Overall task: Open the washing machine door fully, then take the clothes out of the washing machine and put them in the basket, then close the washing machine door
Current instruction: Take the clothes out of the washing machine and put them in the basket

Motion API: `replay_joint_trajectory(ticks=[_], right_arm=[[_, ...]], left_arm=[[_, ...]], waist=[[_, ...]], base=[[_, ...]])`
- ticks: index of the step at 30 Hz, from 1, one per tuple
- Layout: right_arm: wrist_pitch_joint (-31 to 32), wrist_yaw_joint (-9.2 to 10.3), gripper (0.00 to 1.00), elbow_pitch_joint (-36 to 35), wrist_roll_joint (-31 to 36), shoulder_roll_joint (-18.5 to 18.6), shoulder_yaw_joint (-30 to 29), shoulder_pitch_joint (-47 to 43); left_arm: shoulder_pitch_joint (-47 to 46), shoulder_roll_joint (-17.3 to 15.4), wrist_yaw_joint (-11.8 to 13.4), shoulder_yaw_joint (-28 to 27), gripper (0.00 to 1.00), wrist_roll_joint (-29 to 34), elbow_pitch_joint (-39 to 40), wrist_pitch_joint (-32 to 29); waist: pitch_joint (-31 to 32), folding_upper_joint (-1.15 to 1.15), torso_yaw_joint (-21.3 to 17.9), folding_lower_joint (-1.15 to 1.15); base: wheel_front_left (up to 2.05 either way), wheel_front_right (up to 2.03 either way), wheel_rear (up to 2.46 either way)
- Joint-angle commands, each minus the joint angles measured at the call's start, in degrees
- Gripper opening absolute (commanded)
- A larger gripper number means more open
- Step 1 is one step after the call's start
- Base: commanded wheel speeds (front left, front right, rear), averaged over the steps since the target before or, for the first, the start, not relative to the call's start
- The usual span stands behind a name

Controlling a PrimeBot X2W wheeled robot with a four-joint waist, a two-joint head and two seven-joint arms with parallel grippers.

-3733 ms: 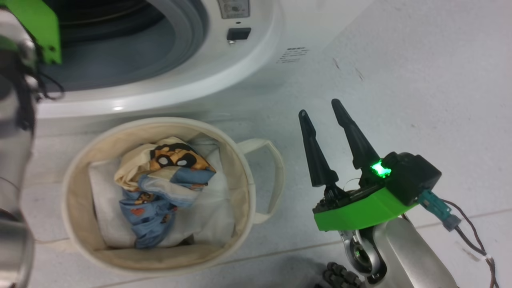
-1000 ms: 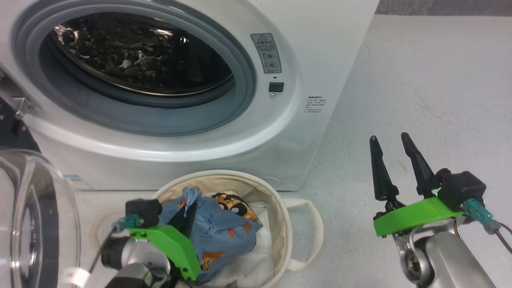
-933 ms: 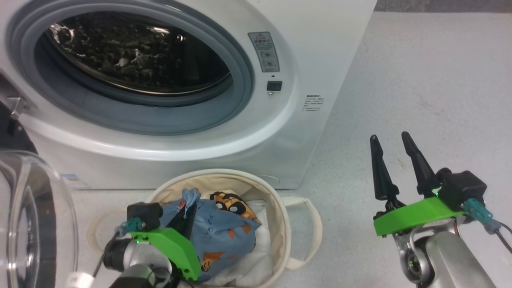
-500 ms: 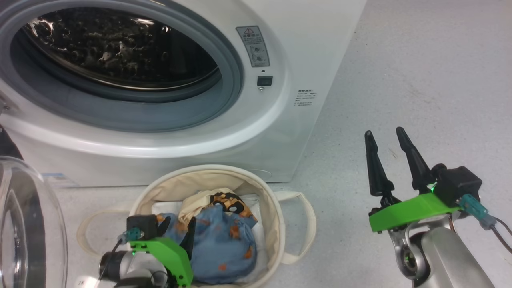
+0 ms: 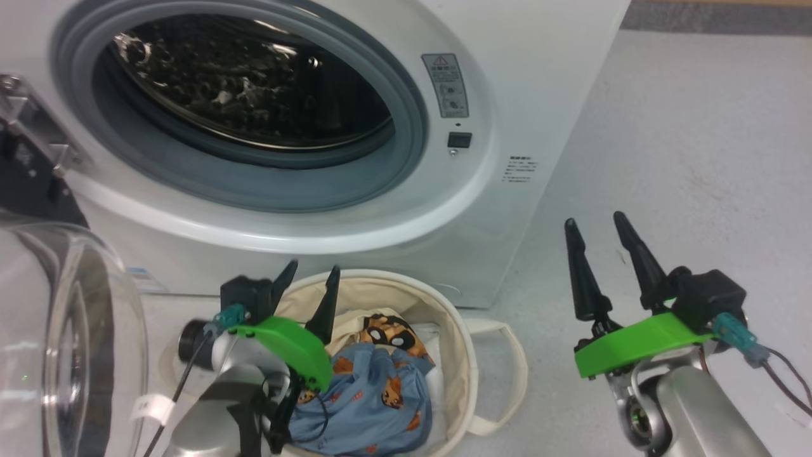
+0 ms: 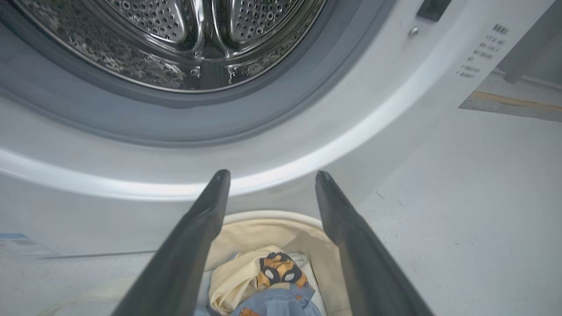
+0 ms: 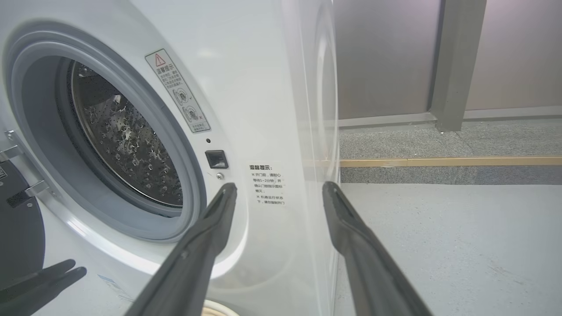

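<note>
The clothes lie heaped in the basket [image 5: 458, 330]. A soft light blue garment [image 5: 374, 406] dotted with small orange cartoon animals lies crumpled on top. Behind it bunches a cream piece [image 5: 355, 324] that shows an orange-and-black cartoon face.

The basket is a round bin of cream canvas with a loop handle [image 5: 510, 381] at its side. It stands on the speckled grey floor [image 5: 698, 158], just in front of the washing machine [image 5: 539, 95] and below its opening.

The machine is a glossy white box. A grey rubber gasket [image 5: 409, 133] rings its perforated steel drum [image 5: 254, 82]. The washing machine door [image 5: 82, 317] stands swung out at the machine's left, its clear glass bowl bulging.

The left gripper [image 5: 312, 268] hangs over the basket's left rim. Its dark tapered fingers are spread and hold nothing. The right gripper [image 5: 594, 219] is over the floor to the basket's right, its fingers likewise apart and empty.
</note>
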State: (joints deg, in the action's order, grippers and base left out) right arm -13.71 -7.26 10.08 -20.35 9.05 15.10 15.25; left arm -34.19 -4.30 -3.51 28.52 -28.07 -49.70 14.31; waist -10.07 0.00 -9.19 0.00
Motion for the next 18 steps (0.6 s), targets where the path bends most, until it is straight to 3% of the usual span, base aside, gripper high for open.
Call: replay_joint_trajectory(ticks=[1, 11, 18], right_arm=[[-0.62, -0.23, 1.0, -1.55, -0.3, 0.09, 1.21, 1.06], [-0.8, -0.23, 1.0, 0.16, -1.84, -1.1, 6.57, 1.07], [-0.88, -0.23, 1.0, 1.12, -2.42, -0.97, 8.31, 1.4]], left_arm=[[-1.48, -1.45, 0.18, -1.95, 1.0, 0.42, 1.97, 0.68], [6.0, -4.95, 3.68, -5.14, 1.0, 2.0, 19.79, 0.57], [11.88, -8.75, 6.27, -7.66, 1.0, -0.53, 33.54, -4.26]], waist=[[0.72, 0.0, 0.65, 0.0], [4.05, 0.0, 1.84, 0.0], [5.23, 0.0, 2.34, 0.0]], base=[[0.0, 0.0, 0.0], [0.0, 0.0, 0.0], [0.0, 0.0, 0.0]])
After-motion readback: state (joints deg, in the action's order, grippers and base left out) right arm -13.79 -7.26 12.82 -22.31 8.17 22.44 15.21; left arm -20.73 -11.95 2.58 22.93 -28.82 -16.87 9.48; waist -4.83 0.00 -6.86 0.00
